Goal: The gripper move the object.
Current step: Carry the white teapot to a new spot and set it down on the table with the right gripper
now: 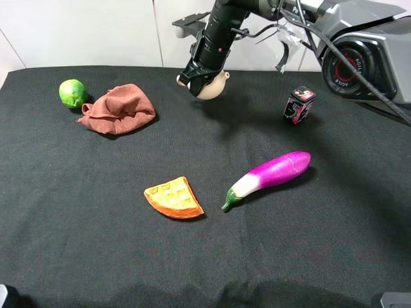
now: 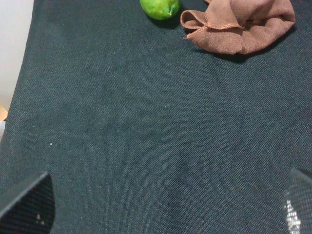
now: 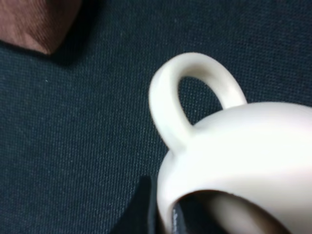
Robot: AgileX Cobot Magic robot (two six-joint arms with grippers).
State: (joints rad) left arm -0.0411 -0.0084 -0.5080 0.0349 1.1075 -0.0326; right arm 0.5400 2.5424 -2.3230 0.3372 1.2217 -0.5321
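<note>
The cream-white teapot [image 1: 213, 86] is at the back middle of the black cloth, tilted. It fills the lower right of the right wrist view [image 3: 243, 151], with its loop handle [image 3: 170, 97] up and its brown inside showing. My right gripper [image 1: 199, 80] reaches across from the right and is shut on the teapot's rim; one black finger [image 3: 145, 209] presses its outside wall. I cannot tell whether the teapot touches the cloth. My left gripper [image 2: 161, 207] is open and empty over bare cloth, and it is out of the high view.
A green lime [image 1: 72, 93] [image 2: 160, 8] and a crumpled brown cloth [image 1: 119, 109] [image 2: 239, 24] lie at the back left. A waffle slice [image 1: 173, 198] and a purple eggplant [image 1: 273, 174] lie mid-table. A small black-and-pink box [image 1: 298, 104] stands at the back right.
</note>
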